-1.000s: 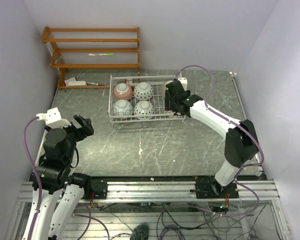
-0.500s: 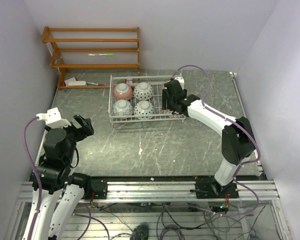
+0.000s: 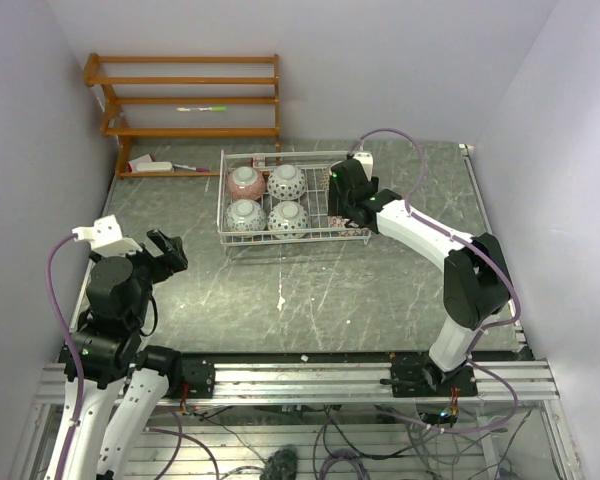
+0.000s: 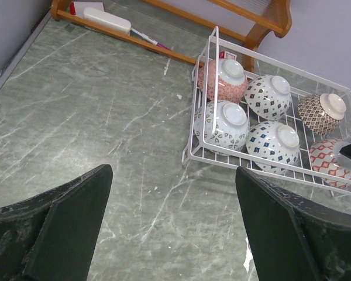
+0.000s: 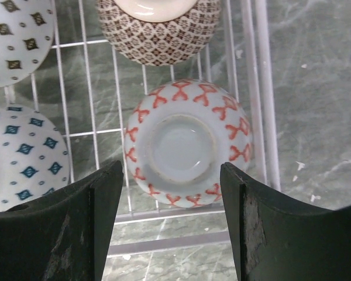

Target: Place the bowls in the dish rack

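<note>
Bolted to the silver rail (image 3: pixel 300 380), the left arm (image 3: pixel 110 290) and right arm (image 3: pixel 420 232) share white shells, black joints and 1 looping purple cable (image 3: pixel 390 133) each; farthest from that rail, the left bears a white bracket (image 3: pixel 105 232), and both end in 2 scuffed matte-black fingers (image 5: pixel 52 234).

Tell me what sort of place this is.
Probably a robotics lab test cell, not a kitchen: left arm and right arm bolted to an aluminium rail, loose cables below it, plain walls boxing in a table with the dish rack.
</note>
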Controlling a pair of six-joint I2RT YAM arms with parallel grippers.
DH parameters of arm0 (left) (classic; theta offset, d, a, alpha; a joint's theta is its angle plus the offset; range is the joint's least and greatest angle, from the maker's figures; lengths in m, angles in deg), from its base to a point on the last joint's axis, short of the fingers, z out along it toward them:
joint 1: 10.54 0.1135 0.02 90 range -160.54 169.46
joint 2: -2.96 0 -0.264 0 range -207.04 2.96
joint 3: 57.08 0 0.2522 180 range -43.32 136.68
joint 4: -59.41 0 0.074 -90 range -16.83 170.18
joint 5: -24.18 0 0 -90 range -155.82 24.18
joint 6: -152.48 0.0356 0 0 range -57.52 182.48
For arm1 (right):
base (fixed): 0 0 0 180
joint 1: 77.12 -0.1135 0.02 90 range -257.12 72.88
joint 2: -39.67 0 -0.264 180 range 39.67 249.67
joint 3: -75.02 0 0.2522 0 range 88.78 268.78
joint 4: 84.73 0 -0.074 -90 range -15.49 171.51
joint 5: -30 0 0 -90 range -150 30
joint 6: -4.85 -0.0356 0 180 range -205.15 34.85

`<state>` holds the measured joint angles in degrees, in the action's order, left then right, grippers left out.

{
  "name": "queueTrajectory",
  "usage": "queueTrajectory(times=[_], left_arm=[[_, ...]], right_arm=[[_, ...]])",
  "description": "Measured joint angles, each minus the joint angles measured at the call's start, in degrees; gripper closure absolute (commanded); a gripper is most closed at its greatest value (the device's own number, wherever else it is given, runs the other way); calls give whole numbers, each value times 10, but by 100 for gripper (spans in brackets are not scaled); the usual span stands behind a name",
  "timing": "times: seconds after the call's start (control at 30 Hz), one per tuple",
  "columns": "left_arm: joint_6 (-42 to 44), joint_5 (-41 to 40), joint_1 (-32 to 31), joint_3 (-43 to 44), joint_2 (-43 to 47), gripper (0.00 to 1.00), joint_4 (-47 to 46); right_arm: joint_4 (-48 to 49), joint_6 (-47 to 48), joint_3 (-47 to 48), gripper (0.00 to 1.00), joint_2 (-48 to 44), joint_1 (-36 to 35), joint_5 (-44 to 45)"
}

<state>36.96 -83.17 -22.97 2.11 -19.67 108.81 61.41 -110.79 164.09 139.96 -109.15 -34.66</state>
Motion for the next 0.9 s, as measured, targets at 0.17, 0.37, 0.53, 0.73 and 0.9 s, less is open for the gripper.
queueTrajectory(times=[0.17, 0.37, 0.53, 0.73, 0.9], left_arm=[[0, 0, 0, 0, 5, 2, 0], [0, 0, 0, 0, 6, 2, 0], [0, 0, 0, 0, 6, 2, 0], [0, 0, 0, 0, 6, 2, 0], [0, 0, 0, 0, 6, 3, 0]], right_arm=[[-17, 1, 8, 34, 19, 0, 23], [-21, 4, 11, 44, 40, 0, 36], [-30, 5, 16, 57, 41, -5, 48], [-26, 10, 18, 47, 40, -6, 52], [-25, 7, 19, 35, 41, -6, 63]])
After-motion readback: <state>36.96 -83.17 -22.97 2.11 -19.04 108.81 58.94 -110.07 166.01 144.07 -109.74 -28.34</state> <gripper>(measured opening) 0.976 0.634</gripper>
